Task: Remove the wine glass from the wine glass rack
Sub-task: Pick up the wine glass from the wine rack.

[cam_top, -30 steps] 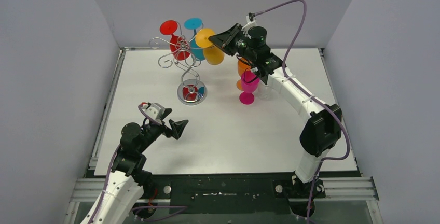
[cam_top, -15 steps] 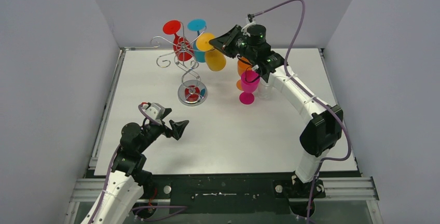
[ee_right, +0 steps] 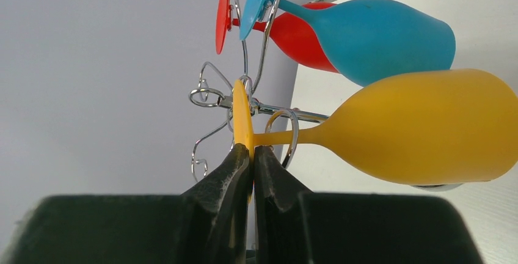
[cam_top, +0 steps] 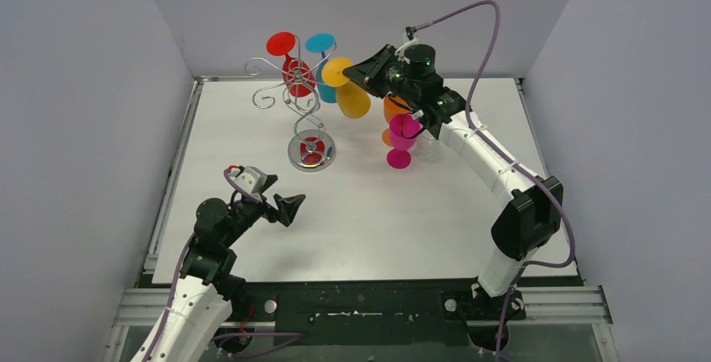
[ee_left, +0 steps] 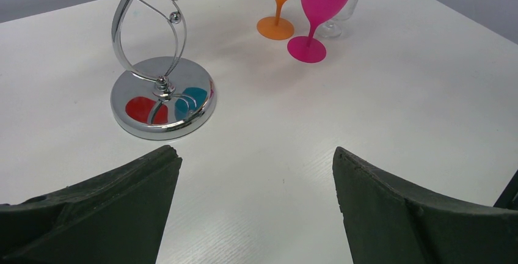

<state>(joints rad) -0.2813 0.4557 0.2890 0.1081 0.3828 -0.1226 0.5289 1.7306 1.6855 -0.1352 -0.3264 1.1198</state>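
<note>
**Yellow wine glass (ee_right: pixel 427 126) pinched at its foot, hanging on the wine glass rack (cam_top: pixel 310 151)**

Its stem sits in one of the rack's wire loops, beside the blue glass (ee_right: pixel 379 32) and red glass (ee_right: pixel 299 38). The right gripper (ee_right: pixel 252 151) is clamped on the foot's edge. The left gripper (ee_left: pixel 255 154) hovers low over the table (cam_top: pixel 419 228), jaws wide and empty.

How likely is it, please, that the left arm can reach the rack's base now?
Probably yes: the open left gripper faces the wine glass rack across bare table, nothing between.
</note>
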